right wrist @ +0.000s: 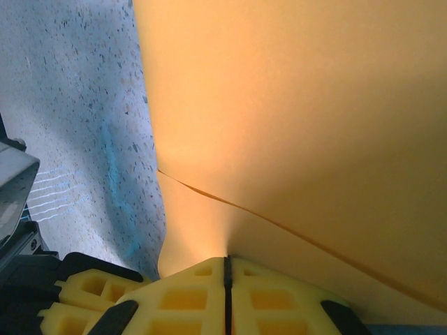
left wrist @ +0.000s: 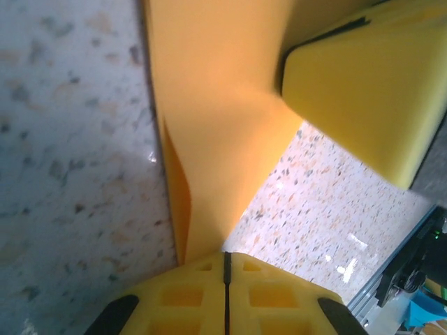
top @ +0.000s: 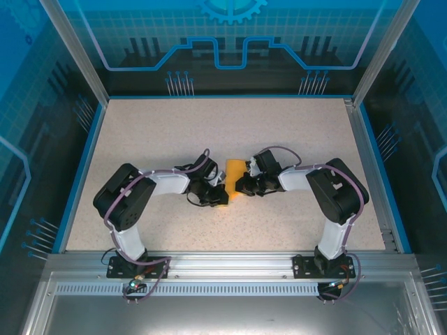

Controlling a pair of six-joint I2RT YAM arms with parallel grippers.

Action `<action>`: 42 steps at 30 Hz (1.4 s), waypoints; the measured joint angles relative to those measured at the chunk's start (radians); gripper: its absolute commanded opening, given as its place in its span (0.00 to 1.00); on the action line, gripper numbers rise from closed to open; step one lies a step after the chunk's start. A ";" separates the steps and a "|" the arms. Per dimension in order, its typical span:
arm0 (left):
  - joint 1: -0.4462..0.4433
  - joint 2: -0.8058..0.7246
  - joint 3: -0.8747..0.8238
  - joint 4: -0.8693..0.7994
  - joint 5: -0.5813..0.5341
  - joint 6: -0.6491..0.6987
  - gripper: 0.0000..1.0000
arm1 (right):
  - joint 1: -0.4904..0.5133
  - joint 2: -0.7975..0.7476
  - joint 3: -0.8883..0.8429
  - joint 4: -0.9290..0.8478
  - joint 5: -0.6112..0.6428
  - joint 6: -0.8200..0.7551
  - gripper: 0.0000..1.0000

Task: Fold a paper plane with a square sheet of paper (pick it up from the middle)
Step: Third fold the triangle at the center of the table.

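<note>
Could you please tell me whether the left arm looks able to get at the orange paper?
Yes, apparently: the left tool is shut on an edge of the paper, and the right tool pinches it too.
</note>
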 measured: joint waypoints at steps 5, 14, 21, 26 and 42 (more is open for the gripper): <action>0.006 -0.047 -0.037 -0.024 -0.015 -0.004 0.08 | 0.000 0.000 0.000 0.000 0.000 -0.003 0.09; 0.007 -0.129 -0.042 0.041 -0.003 -0.062 0.13 | 0.000 0.000 0.000 -0.001 0.000 -0.003 0.09; 0.007 -0.010 0.031 0.109 0.010 -0.100 0.15 | 0.000 0.000 0.000 0.000 0.000 -0.003 0.09; 0.007 0.049 0.039 0.088 0.001 -0.104 0.14 | 0.000 0.000 0.000 0.000 0.000 -0.003 0.09; 0.007 -0.066 -0.047 -0.048 -0.035 -0.051 0.13 | -0.001 0.000 0.004 -0.010 0.000 -0.003 0.10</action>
